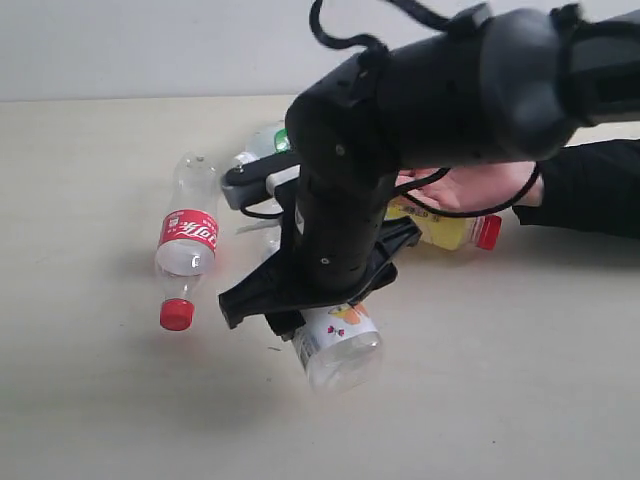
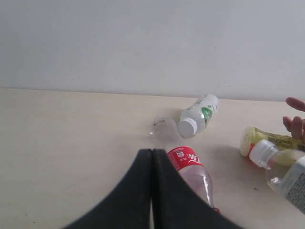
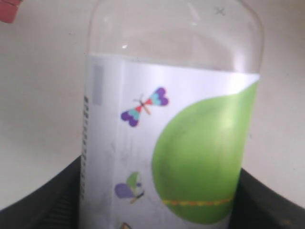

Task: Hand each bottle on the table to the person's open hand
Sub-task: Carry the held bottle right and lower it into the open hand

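Note:
My right gripper is shut on a clear white-capped bottle with a green-marked label, held just above the table. That bottle also shows in the left wrist view. The red-labelled bottle lies to its left, red cap toward the front. Beneath the person's open hand lies the yellow bottle. The second white-capped bottle lies farther back. My left gripper is shut and empty, well above the table.
The right arm fills the middle of the exterior view and hides part of the table behind it. The person's dark sleeve reaches in from the right. A pale wall runs along the table's far edge.

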